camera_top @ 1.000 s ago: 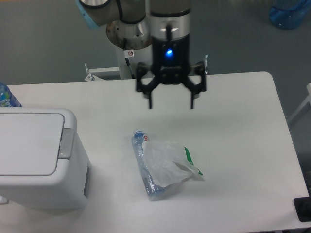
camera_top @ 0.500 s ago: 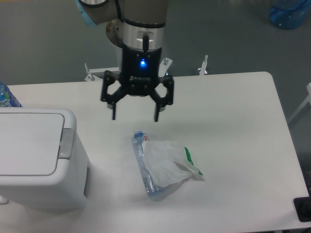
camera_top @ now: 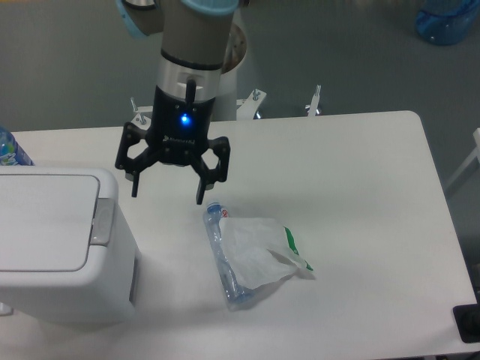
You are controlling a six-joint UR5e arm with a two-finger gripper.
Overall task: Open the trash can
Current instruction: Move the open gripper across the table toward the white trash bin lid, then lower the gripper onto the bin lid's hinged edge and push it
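Observation:
The trash can (camera_top: 60, 247) is a large white boxy bin at the left edge of the table, its flat lid down and a grey push tab (camera_top: 103, 220) on its right edge. My gripper (camera_top: 167, 195) hangs open above the table, just right of the bin's top right corner, with nothing between its fingers. Its left fingertip is a short way above and to the right of the tab, apart from it.
A clear plastic bottle (camera_top: 222, 259) with a white and green bag (camera_top: 262, 253) lies on the white table (camera_top: 360, 187) to the right of the gripper. A blue bottle (camera_top: 10, 148) stands behind the bin. Metal brackets (camera_top: 315, 101) line the far table edge.
My gripper has travelled left and slightly down, from above the table's middle toward the bin's right side. It stays open. The bin and bottle have not moved.

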